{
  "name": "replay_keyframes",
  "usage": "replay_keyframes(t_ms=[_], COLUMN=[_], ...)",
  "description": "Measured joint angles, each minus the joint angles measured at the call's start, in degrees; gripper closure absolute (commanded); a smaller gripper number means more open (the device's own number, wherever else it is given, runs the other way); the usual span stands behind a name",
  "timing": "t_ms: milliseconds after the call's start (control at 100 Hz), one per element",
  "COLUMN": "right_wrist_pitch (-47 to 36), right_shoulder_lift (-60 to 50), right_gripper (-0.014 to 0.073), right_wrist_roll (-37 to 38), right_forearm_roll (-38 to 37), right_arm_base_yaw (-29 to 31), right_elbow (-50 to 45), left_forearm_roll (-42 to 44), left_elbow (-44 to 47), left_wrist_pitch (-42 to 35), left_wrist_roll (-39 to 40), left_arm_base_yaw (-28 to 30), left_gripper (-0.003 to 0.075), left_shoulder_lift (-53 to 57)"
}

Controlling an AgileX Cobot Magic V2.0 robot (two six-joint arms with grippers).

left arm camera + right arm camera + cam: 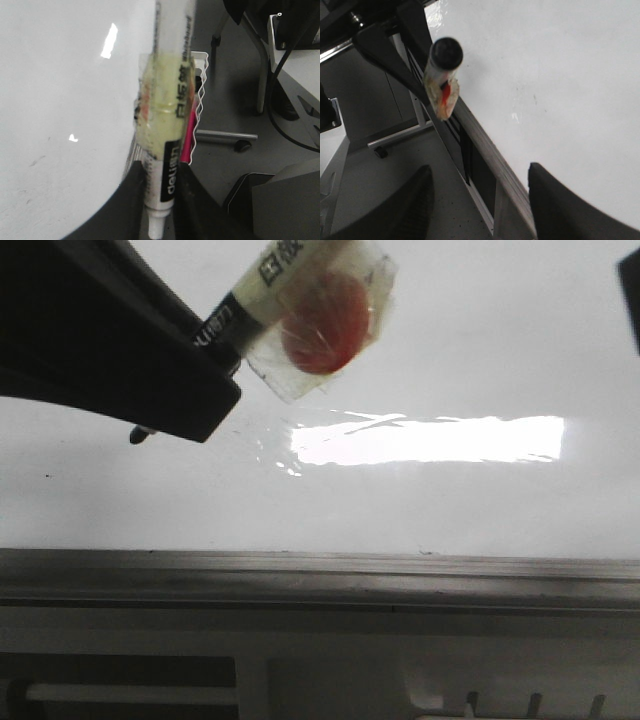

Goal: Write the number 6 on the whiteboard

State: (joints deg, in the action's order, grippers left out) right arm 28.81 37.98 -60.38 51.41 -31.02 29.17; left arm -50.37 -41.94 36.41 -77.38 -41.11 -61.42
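Left gripper [159,200] is closed w/ both black fingers [131,200] pinching a marker pen [167,130] near its tip end; pen body is white w/ black printed label, wrapped mid-way in yellowish clear tape w/ a red-orange patch under it. In front view the same pen [262,285] slants up to the right out of the dark gripper [185,390], tape flap and red blob hanging off it, and the small dark tip [138,435] pokes out below the gripper, at or v. close to the whiteboard [450,350]; can't tell if it actually touches. Whiteboard is glossy white, bright glare streak [430,438] across the middle, faint specks and smudges, grey metal frame edge [320,580] along the near side. No drawn stroke of the number 6 can be made out on the board in any view; area under the tip is hidden by the gripper. Right gripper [480,200] is wide open, holding nothing: its two dark fingers [405,210] sit well apart, one over the floor, the other over the board edge. Right wrist view also shows the pen's round black end cap [446,52] facing the camera, taped part just below it, w/ the whiteboard [560,75] beside it. Left wrist view: white wire rack [200,90] and a pink item [188,145] behind the pen, grey floor beyond, whiteboard [65,125] on the other side.
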Motion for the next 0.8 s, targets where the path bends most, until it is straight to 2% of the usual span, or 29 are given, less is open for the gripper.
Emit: replay_keyframes(t_ms=[180,410,670,740,800], right_wrist_pitch=[-4.9,-6.4,-8.4,-8.4,-8.4], right_shoulder_lift=[7.4,16.3,21.6,22.5,23.1], right_gripper=[0.0220,0.0220,0.0222,0.0281,0.0412], right_wrist_roll=[-1.4,-1.6,-1.6,-1.6,-1.7], right_forearm_roll=[1.3,1.8,2.5,3.6,4.7], right_arm_base_yaw=[-4.9,-10.0,-14.4,-14.7,-14.7], right_elbow=[4.5,9.8,12.7,12.7,12.7], left_forearm_roll=[-0.1,-0.1,-0.1,-0.1,-0.1], left_elbow=[0.0,0.0,0.0,0.0,0.0], left_wrist_pitch=[0.1,0.2,0.3,0.3,0.3], left_wrist_roll=[-0.2,-0.2,-0.3,-0.3,-0.3], left_arm_base_yaw=[0.0,0.0,0.0,0.0,0.0], left_gripper=[0.0739,0.0739,0.0739,0.0739,0.0739], left_shoulder_lift=[0.0,0.0,0.0,0.0,0.0])
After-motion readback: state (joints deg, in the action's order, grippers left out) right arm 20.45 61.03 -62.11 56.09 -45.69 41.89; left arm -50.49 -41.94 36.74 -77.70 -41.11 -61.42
